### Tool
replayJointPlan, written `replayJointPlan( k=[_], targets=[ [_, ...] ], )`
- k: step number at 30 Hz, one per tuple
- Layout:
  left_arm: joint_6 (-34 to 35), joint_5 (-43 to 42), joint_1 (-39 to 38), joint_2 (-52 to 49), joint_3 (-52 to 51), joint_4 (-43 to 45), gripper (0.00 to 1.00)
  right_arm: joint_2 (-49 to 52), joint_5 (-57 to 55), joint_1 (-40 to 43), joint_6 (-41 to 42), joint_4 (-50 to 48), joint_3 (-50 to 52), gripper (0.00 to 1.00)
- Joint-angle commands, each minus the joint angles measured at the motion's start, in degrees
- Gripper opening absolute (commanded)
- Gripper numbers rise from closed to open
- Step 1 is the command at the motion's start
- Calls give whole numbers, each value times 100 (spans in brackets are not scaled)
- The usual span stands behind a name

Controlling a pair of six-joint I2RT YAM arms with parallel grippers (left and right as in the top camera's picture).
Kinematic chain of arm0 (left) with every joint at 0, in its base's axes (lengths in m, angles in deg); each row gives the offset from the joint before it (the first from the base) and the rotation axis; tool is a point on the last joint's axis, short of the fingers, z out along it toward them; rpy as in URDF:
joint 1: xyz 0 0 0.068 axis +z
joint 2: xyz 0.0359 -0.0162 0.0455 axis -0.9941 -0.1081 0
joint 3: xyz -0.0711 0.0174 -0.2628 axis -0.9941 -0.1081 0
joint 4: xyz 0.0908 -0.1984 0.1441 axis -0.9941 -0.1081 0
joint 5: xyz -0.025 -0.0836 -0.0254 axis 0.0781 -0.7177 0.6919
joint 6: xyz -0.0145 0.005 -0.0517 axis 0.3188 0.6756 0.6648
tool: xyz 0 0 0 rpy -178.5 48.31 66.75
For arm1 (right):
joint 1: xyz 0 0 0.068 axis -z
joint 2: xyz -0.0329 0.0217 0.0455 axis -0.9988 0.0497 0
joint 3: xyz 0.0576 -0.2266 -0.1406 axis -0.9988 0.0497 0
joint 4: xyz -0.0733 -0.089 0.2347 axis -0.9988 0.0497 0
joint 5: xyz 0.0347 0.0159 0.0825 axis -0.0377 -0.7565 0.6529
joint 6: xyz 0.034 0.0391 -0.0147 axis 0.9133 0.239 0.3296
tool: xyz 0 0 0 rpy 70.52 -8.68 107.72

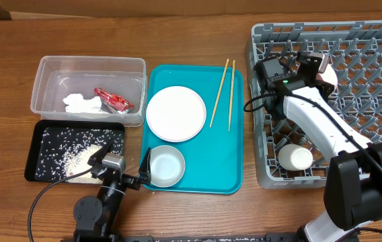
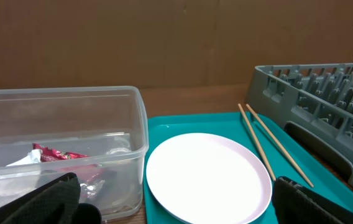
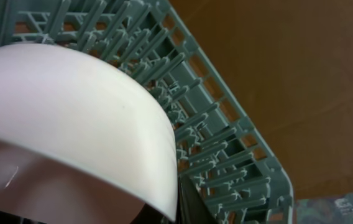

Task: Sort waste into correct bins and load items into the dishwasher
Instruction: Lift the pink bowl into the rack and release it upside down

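My right gripper (image 1: 314,66) is shut on a white bowl (image 3: 71,112) and holds it tilted over the pegs at the back of the grey dish rack (image 1: 379,81). A white cup (image 1: 295,158) lies in the rack's front left corner. My left gripper (image 1: 145,169) is open, next to the left rim of a greyish bowl (image 1: 165,165) on the teal tray (image 1: 224,168). The white plate (image 1: 175,113) and chopsticks (image 1: 223,93) lie on that tray. The red wrapper (image 1: 112,99) and white paper scrap (image 1: 81,103) are in the clear tub (image 1: 50,67). Rice (image 1: 77,156) lies in the black tray (image 1: 40,134).
The tub and black tray stand at the left, the teal tray in the middle and the rack at the right, all close together. The left wrist view shows the plate (image 2: 207,177), the chopsticks (image 2: 270,143) and the tub wall (image 2: 133,124). Bare wooden table (image 1: 110,33) lies behind.
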Motion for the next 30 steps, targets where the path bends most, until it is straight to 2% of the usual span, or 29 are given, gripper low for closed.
replayJointPlan(
  k=[1,6,10,12,16,21,25,30],
  targets=[
    [-50,-52,35,44,-20,2,100,-61,485,-39,-118,81,-146,4],
    [-50,-52,35,44,-20,0,100,-24,673,-221,-42,514,-81,4],
    [-50,-52,35,44,-20,2,100,-26,680,-334,535,1091,-83,4],
    [-50,-50,35,44,-20,2,100,-26,713,-387,772,1340,-85,13],
    [-50,-50,35,44,-20,2,100,-26,1137,-570,789,1558,-144,20],
    [-50,-52,35,44,-20,2,100,-72,1491,-940,787,1690,-472,37],
    [-50,-50,35,44,-20,2,100,-153,1716,-1145,787,1847,-846,45],
    [-50,-50,35,44,-20,2,100,-345,2378,-1464,780,2026,-1471,49]
  ],
)
